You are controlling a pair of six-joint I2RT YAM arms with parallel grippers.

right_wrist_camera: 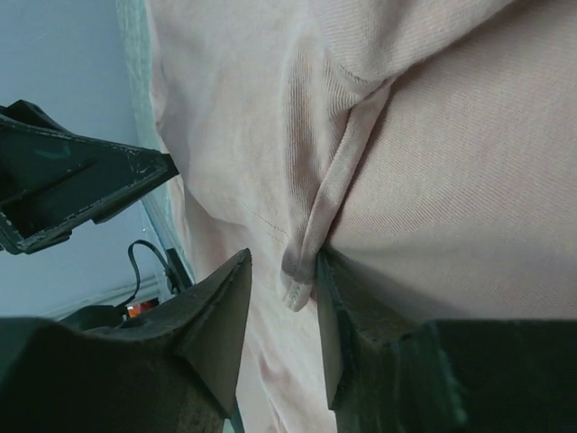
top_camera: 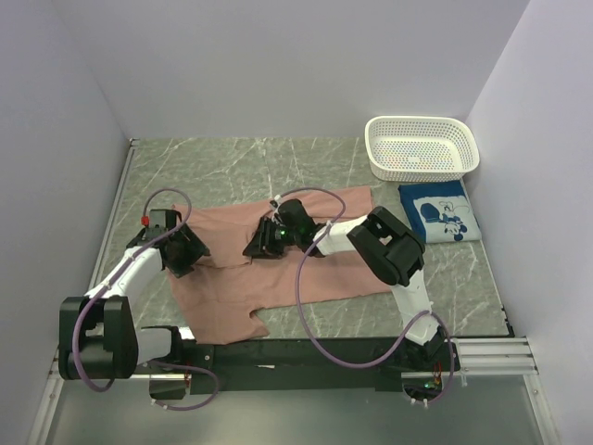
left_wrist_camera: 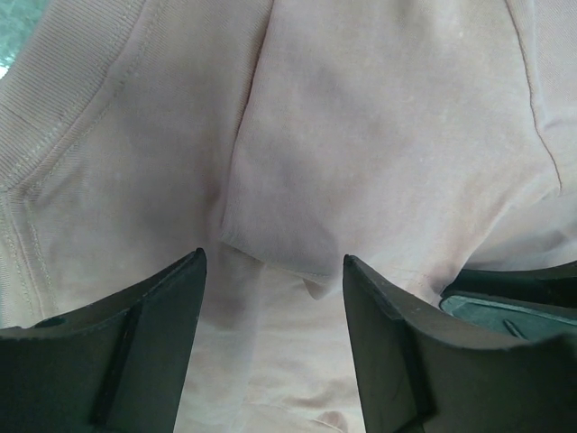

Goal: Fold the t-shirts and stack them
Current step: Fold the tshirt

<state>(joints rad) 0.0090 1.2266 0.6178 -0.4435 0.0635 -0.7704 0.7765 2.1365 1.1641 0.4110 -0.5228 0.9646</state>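
Pink t-shirt (top_camera: 296, 260) lay crosswise beneath me; my right gripper (right_wrist_camera: 281, 298) was closing on a fold, my left gripper (left_wrist_camera: 270, 298) gaped above cloth.

From my station the top view shows a white perforated basket (top_camera: 422, 148) in the far right corner of the table (top_camera: 232, 167); I see small coloured specks through its floor but cannot tell what they are. The table is a grey-green marbled slab with pale veins. Plain pale walls (top_camera: 278, 65) close it in at the far side, left and right. A black rail (top_camera: 306, 352) runs along the near edge, with a bare metal extrusion (top_camera: 491, 357) at its right end.
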